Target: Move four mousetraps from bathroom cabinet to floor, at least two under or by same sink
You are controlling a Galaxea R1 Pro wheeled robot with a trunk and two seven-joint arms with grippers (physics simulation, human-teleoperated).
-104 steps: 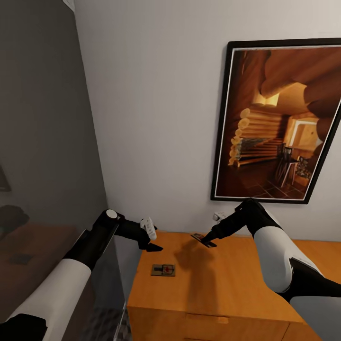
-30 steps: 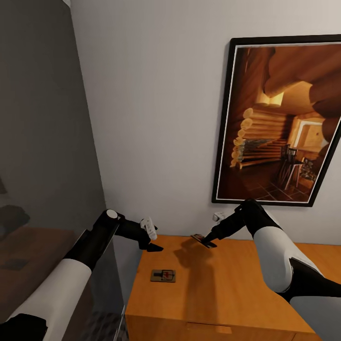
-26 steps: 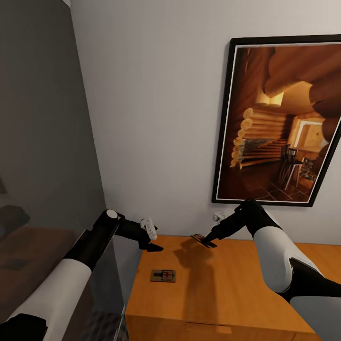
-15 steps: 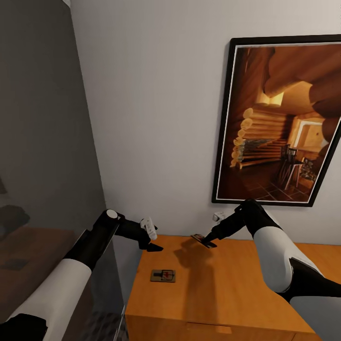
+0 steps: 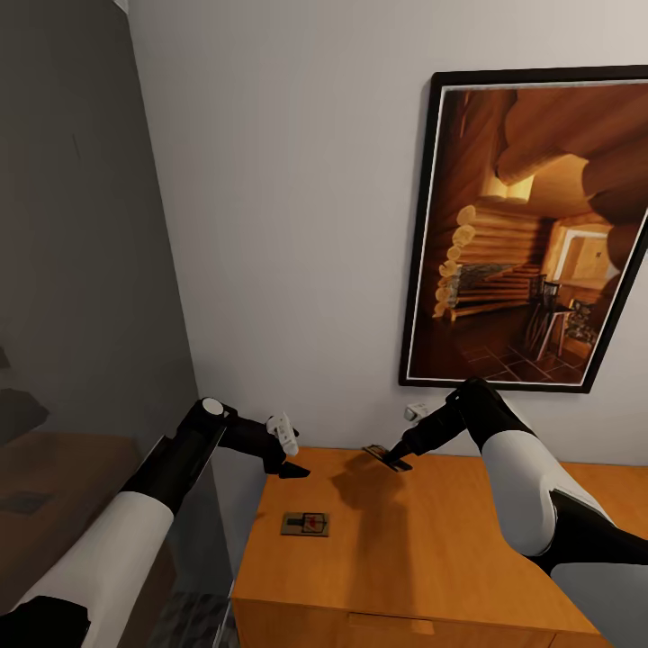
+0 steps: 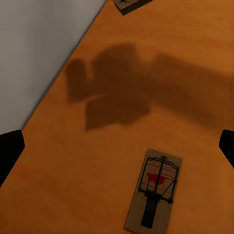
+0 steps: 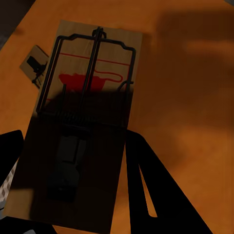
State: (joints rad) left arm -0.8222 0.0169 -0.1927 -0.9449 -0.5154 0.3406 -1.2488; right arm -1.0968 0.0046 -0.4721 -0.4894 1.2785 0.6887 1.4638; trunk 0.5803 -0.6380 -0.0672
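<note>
Mousetraps: one flat wooden board (image 5: 304, 524) with dark wire and a red mark lies on the cabinet (image 5: 432, 549) top, toward the 9 o'clock edge. Second mousetrap (image 5: 382, 455) is clamped in the right gripper (image 5: 393, 461), lifted above the smooth orange wood near the wall. Left gripper (image 5: 290, 468) hangs spread and empty over the top's far corner, at 11 o'clock from the lying trap. Bare top stretches toward 3 o'clock. Framed picture (image 5: 531, 234) at 1 o'clock.
</note>
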